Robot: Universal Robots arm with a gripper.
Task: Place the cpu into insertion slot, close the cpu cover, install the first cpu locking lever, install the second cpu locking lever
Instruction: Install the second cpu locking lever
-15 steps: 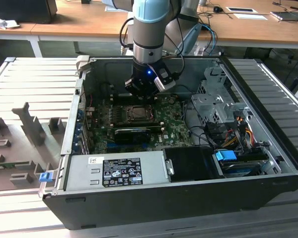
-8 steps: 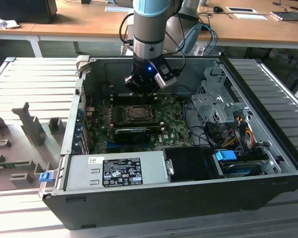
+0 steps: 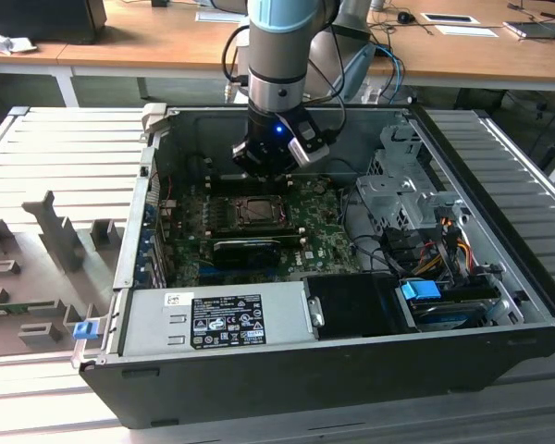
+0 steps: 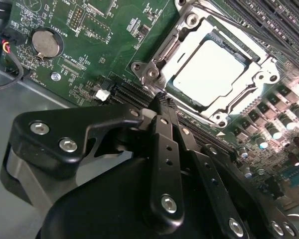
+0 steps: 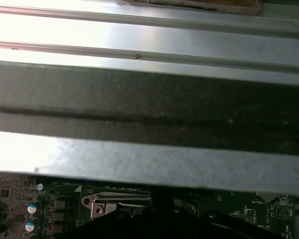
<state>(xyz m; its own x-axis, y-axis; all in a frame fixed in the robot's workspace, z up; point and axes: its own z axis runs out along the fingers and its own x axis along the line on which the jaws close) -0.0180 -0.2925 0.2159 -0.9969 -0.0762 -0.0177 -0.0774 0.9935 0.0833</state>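
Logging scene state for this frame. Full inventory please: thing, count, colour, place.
computer case: 1, black, open, middle of the exterior view
green board: 1, green, on the case floor
cpu: 1, pale silver, seated in the insertion slot
cpu cover: 1, metal frame, down around the cpu
coin battery: 1, silver, on the board
power supply: 1, grey, front edge of the case
drive cage: 1, grey, toward the exterior view's right
desk: 1, wooden, behind the case
gripper: 1, black, fingers together, empty, tips just beside the socket
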